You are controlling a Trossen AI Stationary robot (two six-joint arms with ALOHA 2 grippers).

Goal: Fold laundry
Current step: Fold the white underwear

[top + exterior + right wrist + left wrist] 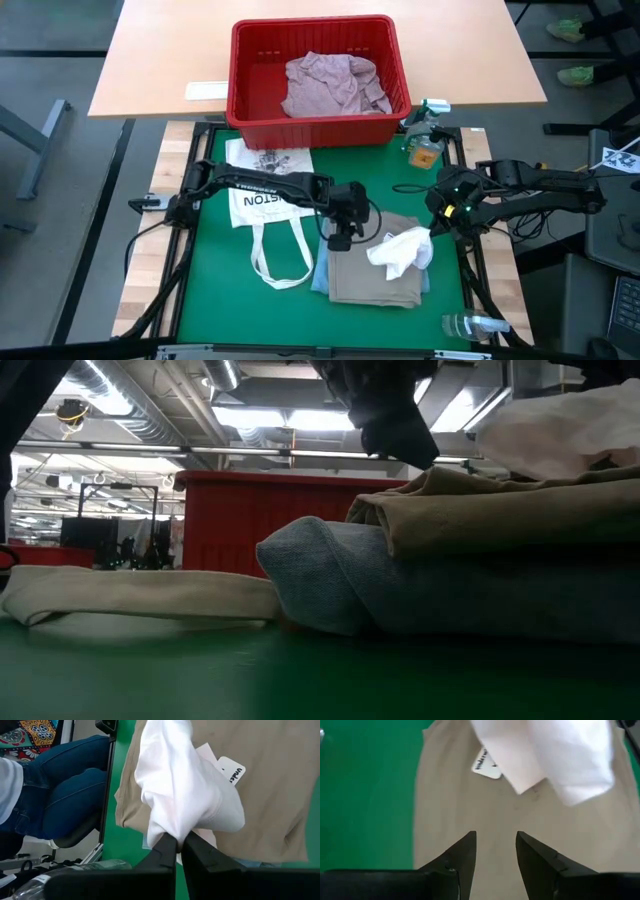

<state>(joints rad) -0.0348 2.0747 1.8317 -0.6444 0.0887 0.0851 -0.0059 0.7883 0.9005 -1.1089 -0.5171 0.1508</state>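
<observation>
The tan cloth is laid flat on the green worktop, on top of the blue jeans. A white cloth is bunched on the tan cloth and is pinched tight in the right gripper jaws. The left gripper is held just over the tan cloth's edge, its jaws apart and empty.

Both arms are dark, nearly black, built of slim tubular links joined by bulkier joint housings. The left arm carries white lettering along its long forearm link, and thin black cables loop off its wrist block. The right arm shows a small green light on its wrist housing and a yellow spot beside it. The left gripper has two matte black, wedge-shaped fingers tapering to blunt tips. The right gripper has matching black angular fingers.
</observation>
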